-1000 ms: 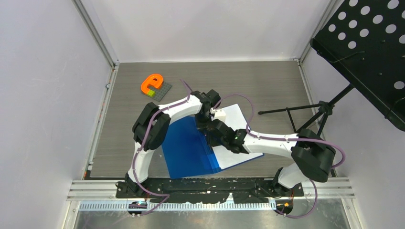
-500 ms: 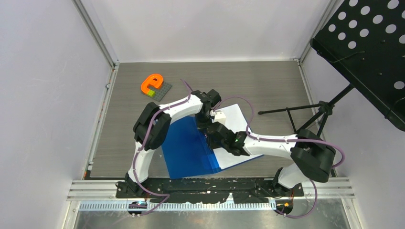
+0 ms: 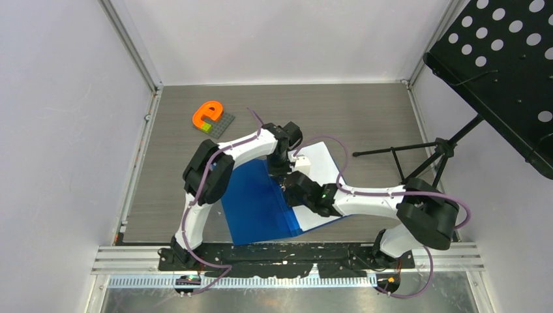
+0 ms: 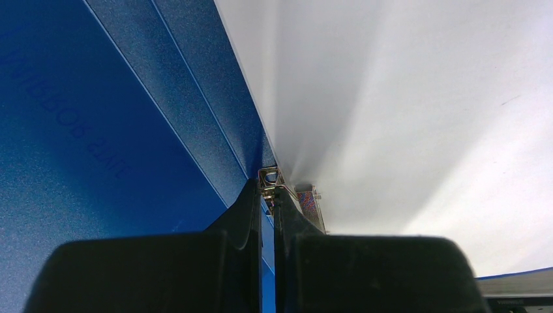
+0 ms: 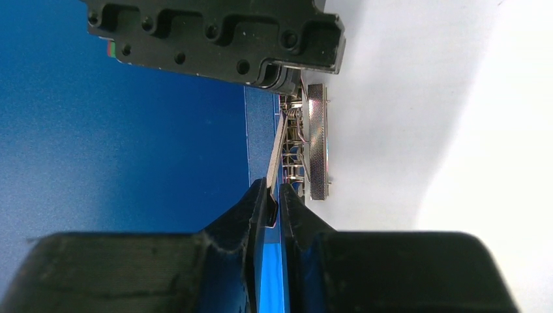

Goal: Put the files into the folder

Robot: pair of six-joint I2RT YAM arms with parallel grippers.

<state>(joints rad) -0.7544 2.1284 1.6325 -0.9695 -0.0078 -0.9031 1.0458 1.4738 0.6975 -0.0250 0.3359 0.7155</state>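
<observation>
The blue folder [image 3: 257, 202] lies open on the table with the white files [image 3: 319, 163] on its right half. The folder [image 4: 98, 111] and files [image 4: 417, 98] fill the left wrist view. A metal clip [image 5: 313, 140] runs along the spine. My left gripper [image 3: 282, 171] is shut on the far end of the clip [image 4: 270, 179]. My right gripper [image 3: 291, 189] is shut on the clip's thin metal lever [image 5: 277, 163], which stands tilted up from the spine. Both grippers meet over the spine, almost touching.
An orange letter-shaped block on a grey baseplate [image 3: 210, 116] sits at the back left. A black music stand [image 3: 495, 65] with a tripod [image 3: 417, 156] stands at the right, its legs reaching onto the table edge.
My right gripper has slid a little to the right and nearer along the spine. My left gripper has hardly moved.
</observation>
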